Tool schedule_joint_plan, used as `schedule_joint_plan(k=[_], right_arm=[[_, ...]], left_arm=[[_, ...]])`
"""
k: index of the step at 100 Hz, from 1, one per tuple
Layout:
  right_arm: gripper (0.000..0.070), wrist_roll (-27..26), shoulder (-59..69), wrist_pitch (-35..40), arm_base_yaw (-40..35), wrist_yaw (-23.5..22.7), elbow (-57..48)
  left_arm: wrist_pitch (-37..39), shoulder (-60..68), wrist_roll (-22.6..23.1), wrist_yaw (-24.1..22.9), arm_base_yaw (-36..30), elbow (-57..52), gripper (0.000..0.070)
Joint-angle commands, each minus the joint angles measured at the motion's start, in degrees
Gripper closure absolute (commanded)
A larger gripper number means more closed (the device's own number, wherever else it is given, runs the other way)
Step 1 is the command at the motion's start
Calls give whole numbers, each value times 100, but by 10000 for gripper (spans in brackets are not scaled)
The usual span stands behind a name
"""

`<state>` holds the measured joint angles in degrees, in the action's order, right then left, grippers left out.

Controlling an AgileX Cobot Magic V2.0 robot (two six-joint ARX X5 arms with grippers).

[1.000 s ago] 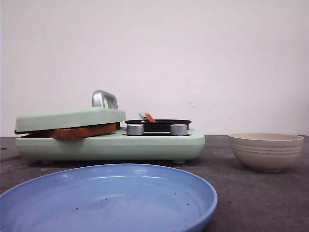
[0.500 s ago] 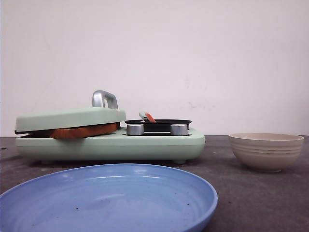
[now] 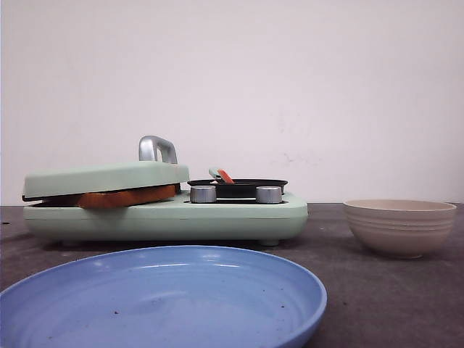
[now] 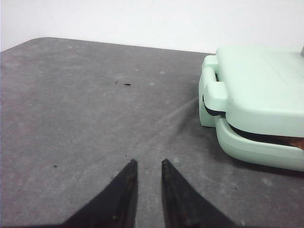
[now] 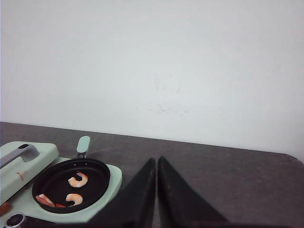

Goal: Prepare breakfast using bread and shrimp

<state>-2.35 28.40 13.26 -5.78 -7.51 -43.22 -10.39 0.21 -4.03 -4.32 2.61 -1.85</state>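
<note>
The bread (image 3: 127, 196) shows only as an orange-brown crust edge, pressed under the shut lid of the mint-green breakfast maker (image 3: 167, 217); a brown sliver of the bread (image 4: 297, 141) peeks from the lid gap in the left wrist view. Shrimp (image 5: 78, 180) lie in the small black pan (image 5: 97, 173) on the maker's right side; one orange-red shrimp (image 3: 226, 176) sticks up above the pan rim. My left gripper (image 4: 147, 164) hovers over bare table beside the maker, slightly open and empty. Right of the pan, my right gripper (image 5: 156, 161) is shut and holds nothing.
A large blue plate (image 3: 217, 279) lies at the front of the table. A beige ribbed bowl (image 3: 399, 226) stands at the right. The maker's lid has a metal handle (image 3: 157, 148), and two silver knobs (image 3: 203, 193) sit in front of the pan.
</note>
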Motion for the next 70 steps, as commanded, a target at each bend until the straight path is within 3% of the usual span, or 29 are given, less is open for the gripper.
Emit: schedule_joint_plan(k=[1, 17, 31, 70], right_arm=[[700, -22, -136, 35, -2, 2, -68], [700, 94, -494, 382, 293, 476, 168], [700, 127, -828, 7, 691, 911, 1091], [700, 125, -2404, -422, 1351, 896, 3383]], left_arm=[[-24, -2, -28, 7, 11, 105, 684], [-24, -2, -28, 7, 11, 105, 684], [-24, -2, -28, 7, 11, 105, 684], [-24, -2, -28, 7, 11, 105, 684]])
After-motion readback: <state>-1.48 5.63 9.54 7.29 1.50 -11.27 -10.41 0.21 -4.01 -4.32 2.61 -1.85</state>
